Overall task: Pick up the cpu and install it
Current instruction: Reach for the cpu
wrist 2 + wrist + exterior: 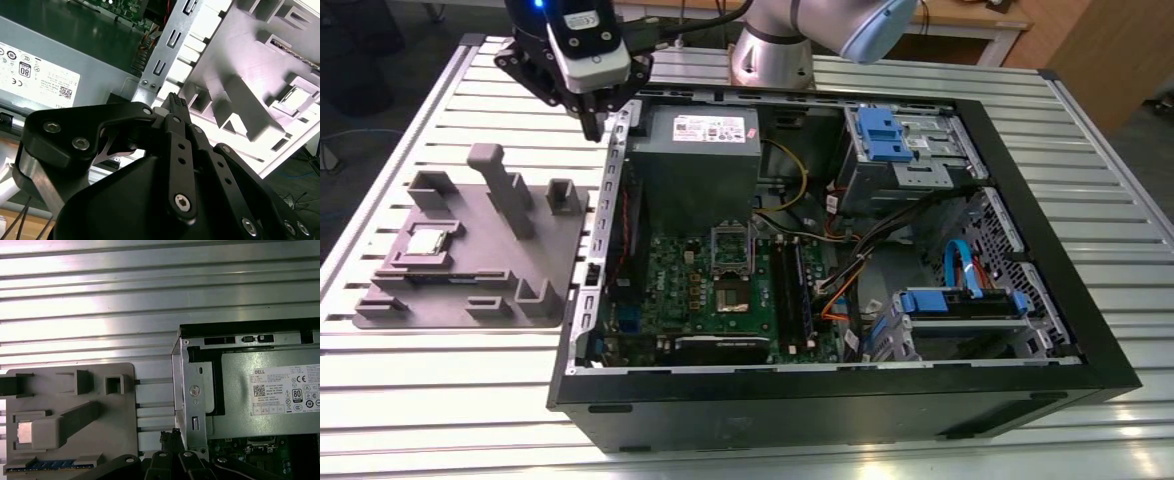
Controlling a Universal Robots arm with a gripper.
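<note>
The cpu (427,243) is a small silvery square lying flat in a recess of a grey holder plate (454,305) at the exterior view's left, outside the computer case. It also appears in the second wrist view as the cpu (297,98) and, partly hidden behind a grey block, in the first wrist view as the cpu (23,433). My gripper (594,128) hangs above the case's back corner, beyond the holder, well apart from the chip. Its black fingers (173,101) meet at the tips with nothing between them. The green motherboard (680,290) with its socket (731,268) lies inside the case.
The open black case (854,400) stands on the slatted metal table (440,400). A grey power supply with a white label (704,130) sits in it near my gripper. Cables, blue drive brackets (894,135) and memory slots crowd the inside. Tall grey posts (507,190) stand on the holder plate.
</note>
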